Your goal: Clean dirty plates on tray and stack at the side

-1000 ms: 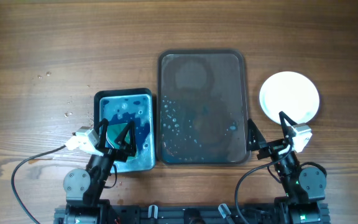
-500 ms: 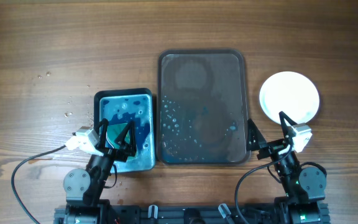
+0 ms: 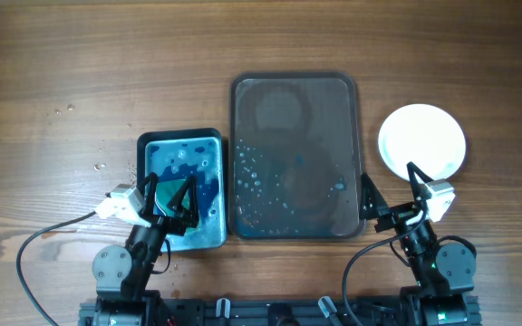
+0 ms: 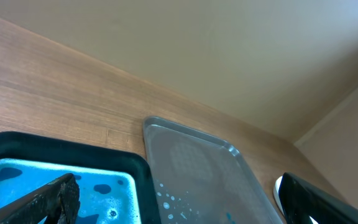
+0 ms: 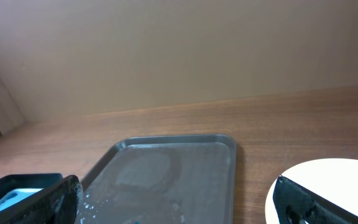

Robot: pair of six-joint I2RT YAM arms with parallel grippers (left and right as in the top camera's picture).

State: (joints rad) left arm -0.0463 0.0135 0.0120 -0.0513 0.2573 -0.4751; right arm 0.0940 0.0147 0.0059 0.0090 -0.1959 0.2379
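Observation:
The dark grey tray (image 3: 295, 109) lies in the middle of the table with no plates on it, only water drops and a few blue specks. White plates (image 3: 422, 140) sit as one round clean-looking pile on the wood to its right; how many I cannot tell. My left gripper (image 3: 169, 183) hangs open over a basin of blue water (image 3: 179, 134), holding nothing. My right gripper (image 3: 388, 174) stands open between the tray's near right corner and the plates, also holding nothing. The wrist views show the tray (image 4: 191, 162) (image 5: 173, 168) ahead and the plates' edge (image 5: 340, 177).
The black-rimmed basin (image 4: 73, 152) sits against the tray's left side. Small water drops (image 3: 98, 167) dot the wood left of the basin. A cable (image 3: 39, 240) loops near the left arm's base. Bare wood stretches behind the tray.

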